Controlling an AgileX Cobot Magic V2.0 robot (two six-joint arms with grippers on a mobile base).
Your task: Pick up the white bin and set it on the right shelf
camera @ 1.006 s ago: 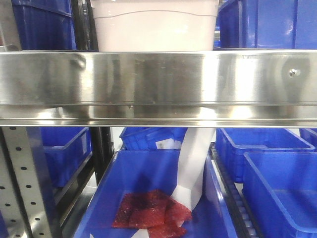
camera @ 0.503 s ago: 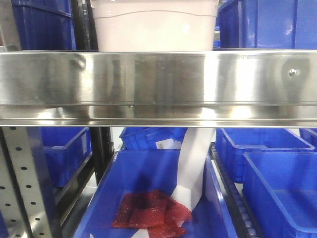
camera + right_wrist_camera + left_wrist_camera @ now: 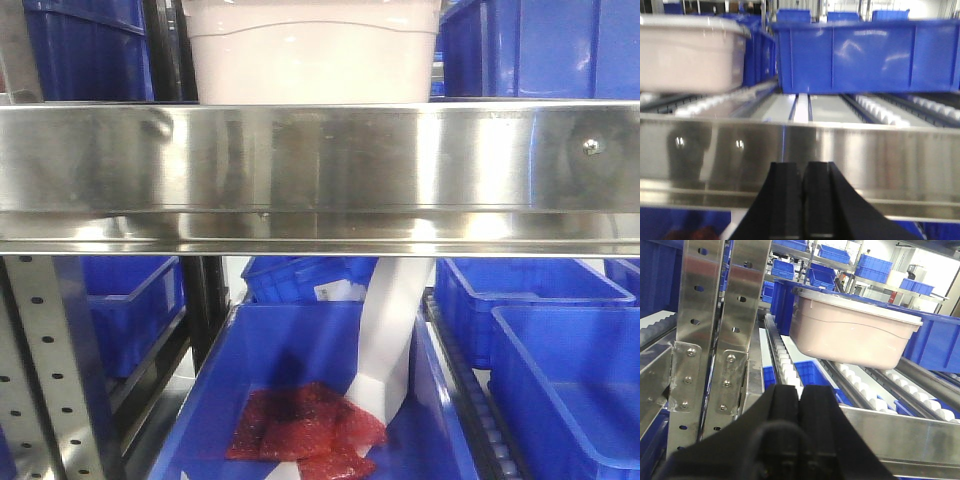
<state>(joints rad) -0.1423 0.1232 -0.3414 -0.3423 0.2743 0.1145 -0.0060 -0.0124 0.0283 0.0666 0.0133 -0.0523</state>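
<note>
The white bin (image 3: 312, 55), a pale pinkish tub with a white lid, sits on the roller bed of the steel right shelf (image 3: 320, 170), behind its broad front rail. From the left wrist the white bin (image 3: 852, 335) lies ahead and to the right on white rollers. My left gripper (image 3: 800, 390) is shut and empty, short of the rail. From the right wrist the white bin (image 3: 690, 55) is at the upper left. My right gripper (image 3: 803, 167) is shut and empty, in front of the shelf rail (image 3: 800, 160).
Blue bins flank the white bin on the same level (image 3: 540, 45) (image 3: 865, 55). Below the rail sits a blue bin (image 3: 300, 400) holding a red padded bag (image 3: 305, 420) and a white strip. Perforated steel uprights (image 3: 720, 315) stand at the left.
</note>
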